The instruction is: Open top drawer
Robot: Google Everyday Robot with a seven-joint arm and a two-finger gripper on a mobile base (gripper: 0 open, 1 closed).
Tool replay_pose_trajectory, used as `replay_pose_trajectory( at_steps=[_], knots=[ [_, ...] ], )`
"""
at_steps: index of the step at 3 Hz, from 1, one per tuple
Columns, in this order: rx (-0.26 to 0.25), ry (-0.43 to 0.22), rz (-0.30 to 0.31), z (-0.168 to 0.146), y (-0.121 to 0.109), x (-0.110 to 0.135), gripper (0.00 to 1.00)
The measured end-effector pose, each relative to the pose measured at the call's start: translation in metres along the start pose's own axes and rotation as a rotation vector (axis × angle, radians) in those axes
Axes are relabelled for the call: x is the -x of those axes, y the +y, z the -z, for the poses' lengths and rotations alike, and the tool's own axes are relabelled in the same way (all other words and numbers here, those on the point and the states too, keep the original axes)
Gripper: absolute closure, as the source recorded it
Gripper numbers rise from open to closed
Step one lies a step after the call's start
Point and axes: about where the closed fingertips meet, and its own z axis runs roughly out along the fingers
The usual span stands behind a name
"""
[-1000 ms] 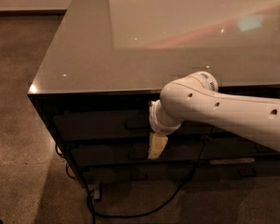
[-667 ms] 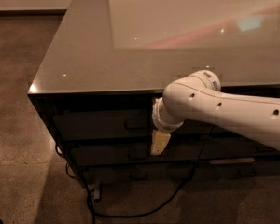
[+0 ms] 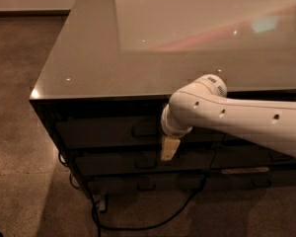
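Observation:
The top drawer is the uppermost dark front under the glossy counter top, with a small rectangular handle at its centre. It sits flush with the fronts below. My gripper hangs from the white arm that comes in from the right. It points downward just right of and slightly below the handle, in front of the drawer stack. Only a pale finger shows.
Two like dark drawer fronts lie below the top one. The glossy counter top spans the cabinet. A black cable loops on the speckled floor at the cabinet's foot. Open floor lies to the left.
The gripper and arm have shifted slightly to the right along the drawer fronts. The drawer has not moved.

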Motion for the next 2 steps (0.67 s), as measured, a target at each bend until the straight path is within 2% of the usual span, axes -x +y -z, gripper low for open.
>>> replay_pose_trajectory(
  at_steps=[2],
  knots=[
    [0.004,0.029,-0.032,-0.0178,0.0010,-0.0135,0.00]
  ],
)
